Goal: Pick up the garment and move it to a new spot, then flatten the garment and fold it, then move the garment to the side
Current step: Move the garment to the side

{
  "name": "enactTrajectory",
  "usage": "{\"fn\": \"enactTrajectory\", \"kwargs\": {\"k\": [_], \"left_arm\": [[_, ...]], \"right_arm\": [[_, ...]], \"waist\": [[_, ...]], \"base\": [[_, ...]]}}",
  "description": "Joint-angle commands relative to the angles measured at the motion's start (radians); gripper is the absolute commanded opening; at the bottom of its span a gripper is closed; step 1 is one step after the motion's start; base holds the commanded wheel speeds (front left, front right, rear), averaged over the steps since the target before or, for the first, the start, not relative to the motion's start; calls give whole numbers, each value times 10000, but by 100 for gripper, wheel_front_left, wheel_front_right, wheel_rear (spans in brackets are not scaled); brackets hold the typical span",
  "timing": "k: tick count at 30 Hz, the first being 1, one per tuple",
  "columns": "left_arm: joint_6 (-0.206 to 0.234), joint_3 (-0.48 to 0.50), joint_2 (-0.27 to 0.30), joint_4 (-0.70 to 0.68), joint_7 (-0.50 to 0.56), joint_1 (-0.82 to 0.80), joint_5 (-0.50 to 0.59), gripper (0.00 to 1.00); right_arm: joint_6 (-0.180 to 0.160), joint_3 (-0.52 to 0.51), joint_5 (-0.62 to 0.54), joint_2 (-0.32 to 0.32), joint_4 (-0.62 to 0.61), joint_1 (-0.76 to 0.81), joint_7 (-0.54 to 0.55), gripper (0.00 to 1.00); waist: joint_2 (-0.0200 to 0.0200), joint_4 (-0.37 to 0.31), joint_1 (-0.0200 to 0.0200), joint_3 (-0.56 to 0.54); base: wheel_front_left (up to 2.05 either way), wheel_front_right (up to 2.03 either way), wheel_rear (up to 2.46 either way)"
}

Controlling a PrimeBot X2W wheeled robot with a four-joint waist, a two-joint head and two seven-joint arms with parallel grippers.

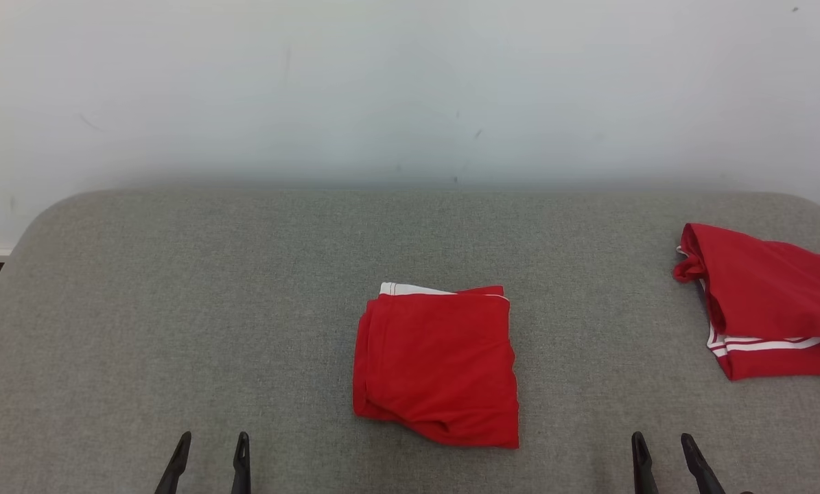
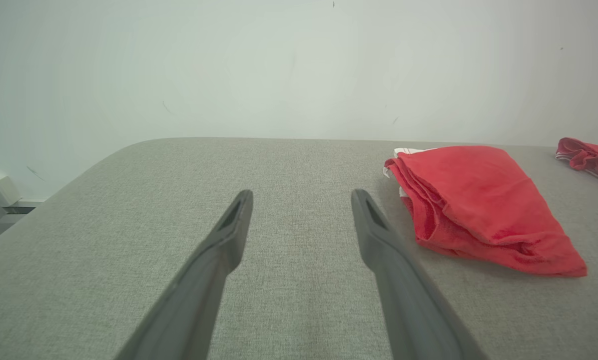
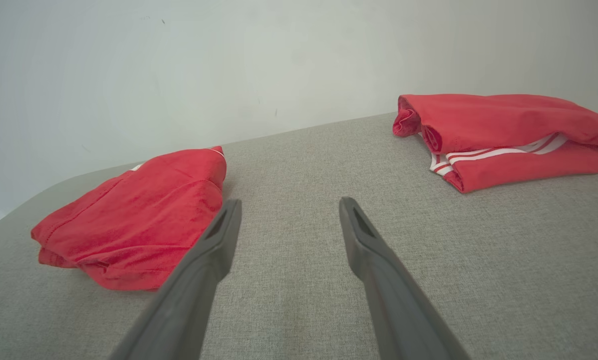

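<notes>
— What is left?
— The garment [image 1: 439, 367] is seen folded at the tabletop's [image 1: 176, 309] centre; only the move aside is judged left.
— The jaws?
— Held wide, empty: left gripper [image 1: 214, 437] at 7 o'clock, right gripper [image 1: 661, 437] at 5.

Tally (head view): five items.
1 folded garment [image 1: 437, 367], 1 second garment [image 1: 770, 302], 1 left tool [image 1: 214, 439], 1 right tool [image 1: 661, 439], 1 worktop [image 1: 176, 309].
</notes>
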Motion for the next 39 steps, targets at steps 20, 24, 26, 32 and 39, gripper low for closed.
{"fn": "enactTrajectory", "kwargs": {"k": [20,24,26,32,39], "left_arm": [[12,-111,0,-4,-15,48,-155,100],[12,-202,0,50,-15,-55,-184,100],[12,-260,-2,79,-15,-115,-199,100],[12,-553,0,187,-15,-338,-265,100],[12,-756,0,255,-15,-551,-313,100]], "right_arm": [[-19,560,136,9,595,-1147,-7,100],[-19,874,163,9,1934,-2411,-9,100],[-19,963,276,6,2767,-3114,-9,100],[-19,1047,751,11,5534,-4954,-9,100],[-19,1313,1646,9,7822,-6176,-7,100]], "waist": [[0,245,0,7],[0,463,0,60],[0,627,0,98],[0,1299,0,246],[0,1811,0,460]], "base": [[0,0,0],[0,0,0],[0,0,0],[0,0,0],[0,0,0]]}}
